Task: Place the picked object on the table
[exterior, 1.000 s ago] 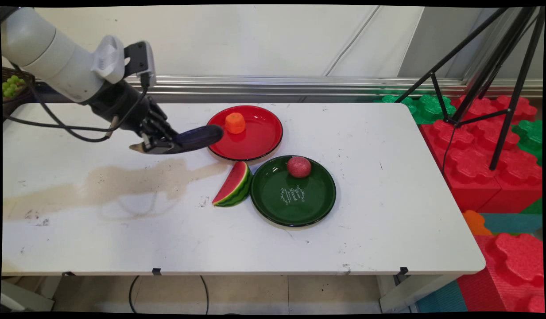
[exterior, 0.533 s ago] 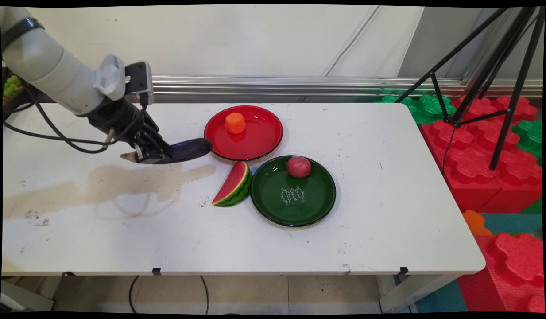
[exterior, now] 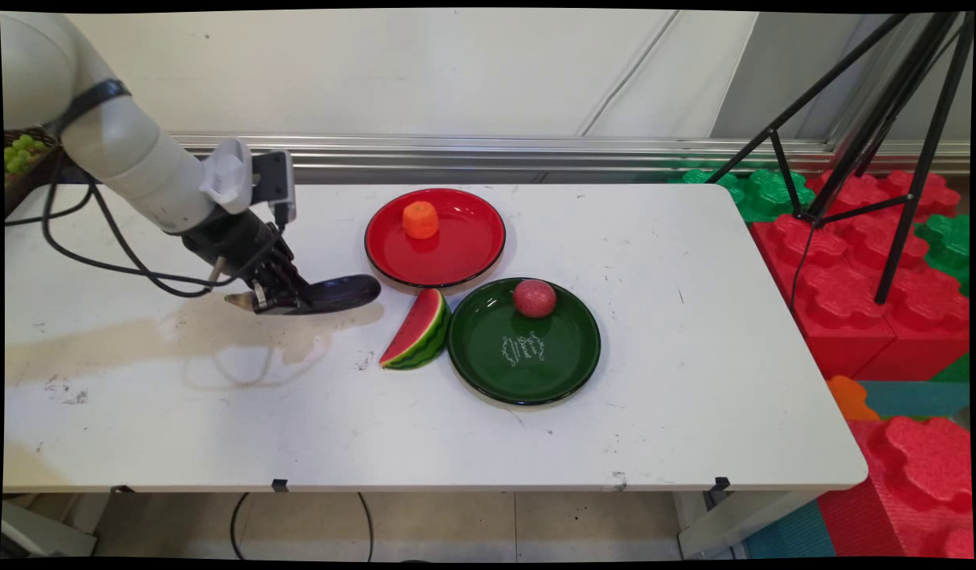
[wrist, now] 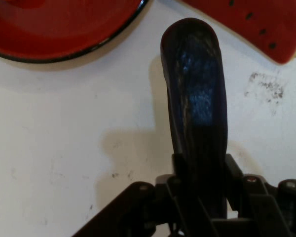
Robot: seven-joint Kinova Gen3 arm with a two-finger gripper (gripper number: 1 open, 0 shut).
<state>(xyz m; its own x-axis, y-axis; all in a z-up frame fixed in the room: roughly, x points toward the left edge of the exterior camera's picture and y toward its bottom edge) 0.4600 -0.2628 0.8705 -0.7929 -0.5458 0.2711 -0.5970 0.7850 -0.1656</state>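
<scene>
Watermelon slice [exterior: 415, 330] sits nearest, touching the green plate [exterior: 488, 372]. Left of it, the gripper [exterior: 275, 301] pinches a dark eggplant [exterior: 337, 293] low over the table [exterior: 693, 412], tip pointing toward the red plate [exterior: 464, 253] beyond.

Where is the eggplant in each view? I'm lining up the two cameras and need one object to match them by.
Main view: the eggplant lies left of centre, in the gripper, low over the white table, just left of the red plate.
Hand view: the eggplant rises up the middle from the gripper.
Shared landmark: the red plate, at the hand view's top left.
</scene>
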